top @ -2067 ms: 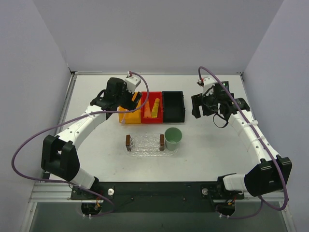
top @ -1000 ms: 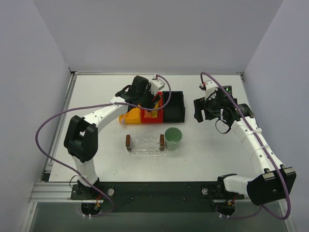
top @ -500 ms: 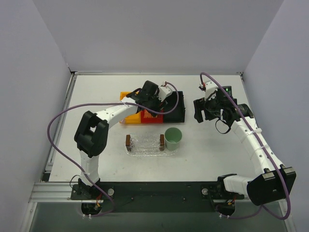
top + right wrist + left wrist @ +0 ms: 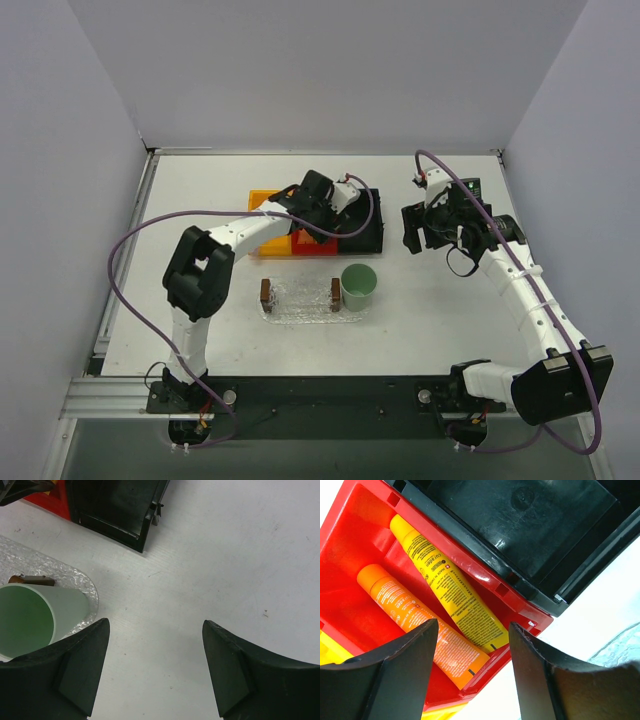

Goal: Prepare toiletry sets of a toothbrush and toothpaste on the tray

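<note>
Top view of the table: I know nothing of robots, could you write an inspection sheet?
Surface: white table, faintly scuffed.
Job's things: yellow tube and orange tube side by side in red bin; clear tray holds neither; toothbrush not seen.
Clutter: green cup at tray's right end; black bin, nothing seen inside; orange bin partly hidden.
Jaws: left arm open above the tubes; right arm open over bare table.
Cables: purple cable along each arm.
Surroundings: grey walls on three sides.

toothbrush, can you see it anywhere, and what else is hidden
- Toothbrush: in no view; the left arm covers much of the orange bin from above.
- Red bin: top view, contents hidden under the left gripper.
- Green cup: right wrist view, cut off at the frame's corner.
</note>
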Motion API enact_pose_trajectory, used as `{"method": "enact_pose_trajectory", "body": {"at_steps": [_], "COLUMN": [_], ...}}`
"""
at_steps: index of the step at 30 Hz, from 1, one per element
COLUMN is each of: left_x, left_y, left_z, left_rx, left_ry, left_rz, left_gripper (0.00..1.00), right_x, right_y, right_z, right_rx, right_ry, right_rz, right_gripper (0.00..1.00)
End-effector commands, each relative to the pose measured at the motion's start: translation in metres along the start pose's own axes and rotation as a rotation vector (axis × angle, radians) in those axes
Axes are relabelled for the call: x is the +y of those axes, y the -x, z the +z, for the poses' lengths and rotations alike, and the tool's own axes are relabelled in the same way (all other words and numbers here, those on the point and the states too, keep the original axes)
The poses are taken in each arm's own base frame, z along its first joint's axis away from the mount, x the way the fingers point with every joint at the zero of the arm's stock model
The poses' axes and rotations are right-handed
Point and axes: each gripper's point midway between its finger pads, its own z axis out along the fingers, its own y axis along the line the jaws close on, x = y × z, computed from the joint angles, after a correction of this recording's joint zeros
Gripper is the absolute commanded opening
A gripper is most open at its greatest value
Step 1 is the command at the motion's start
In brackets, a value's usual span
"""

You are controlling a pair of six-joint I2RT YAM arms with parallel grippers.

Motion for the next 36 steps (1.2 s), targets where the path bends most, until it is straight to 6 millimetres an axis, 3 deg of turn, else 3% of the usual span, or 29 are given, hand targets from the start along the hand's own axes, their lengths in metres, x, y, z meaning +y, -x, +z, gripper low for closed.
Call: {"method": "enact_pose_trajectory", "body": {"at_steps": [1, 23, 36], "left_x": [0.002, 0.004, 0.002], "left_y": [0.018, 0.0, -0.014], "left_z": [0.001, 0.02, 0.024], "left_rx": [-0.038, 0.003, 0.033], "left_ry": [0.011, 0.1, 0.111], "left_rz": [0.002, 0.029, 0.079], "left_gripper": [0.68, 0.68, 0.62], "right_x": [-0.004, -0.008, -0.008], "right_y": [0.002, -0.001, -0.001], "right_z": [-0.003, -0.002, -0.002], "right_rx": [-0.018, -0.013, -0.013], "right_ry": [-0.015, -0.021, -0.016], "right_rz": [-0.006, 0.0, 0.007], "right_gripper": [0.69, 0.69, 0.69]}}
